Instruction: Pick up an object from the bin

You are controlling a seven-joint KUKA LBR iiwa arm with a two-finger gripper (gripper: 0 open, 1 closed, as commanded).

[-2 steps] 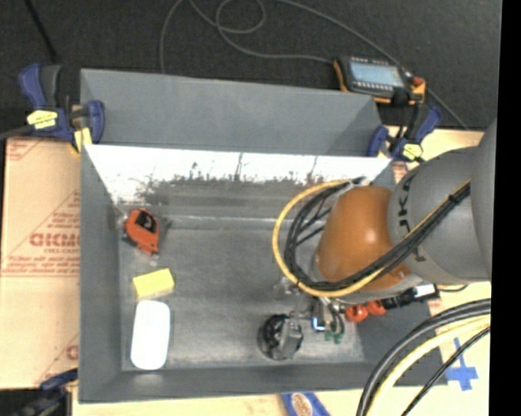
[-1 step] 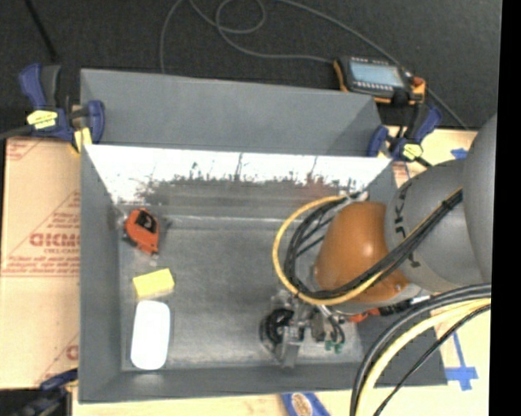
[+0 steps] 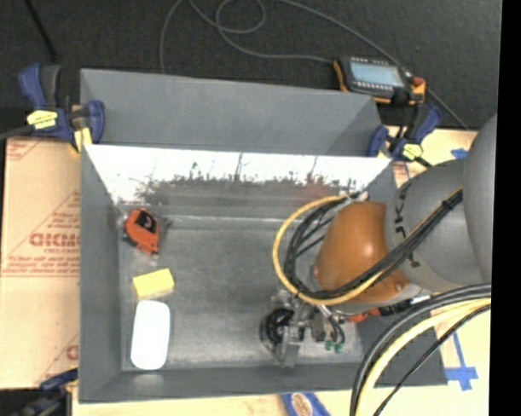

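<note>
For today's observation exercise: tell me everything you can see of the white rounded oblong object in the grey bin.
The white rounded oblong object is smooth, plain and soap-like, with soft corners and no visible markings. It lies flat on the floor of the grey metal bin, in its lower-left corner, long side along the left wall. A yellow sponge-like block sits just above its upper end; whether they touch cannot be told.

Dark letters on grey arm (partly hidden): not readable in full.
</note>
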